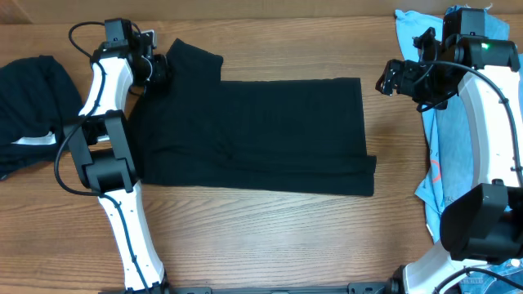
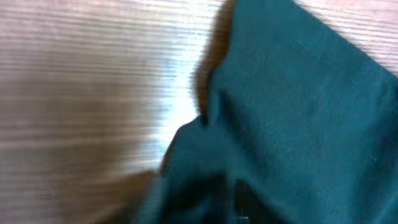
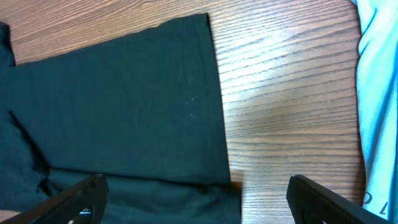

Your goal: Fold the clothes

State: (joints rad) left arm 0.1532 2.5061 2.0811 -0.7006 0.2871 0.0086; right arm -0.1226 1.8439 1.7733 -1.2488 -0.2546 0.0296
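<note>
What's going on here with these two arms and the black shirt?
Two robot arms are folding clothes. A black T-shirt lies on the wooden table, partly folded into a long rectangle. The left gripper is down at its sleeve corner; whether it has pinched the cloth is unclear. The right gripper hangs open just off the opposite edge, holding nothing. Another black garment and a light-blue garment wait at the table's ends.

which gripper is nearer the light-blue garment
Right. The right gripper hovers just beside the light-blue garment; the left gripper is far off on the other side, at the sleeve of the black T-shirt.
</note>
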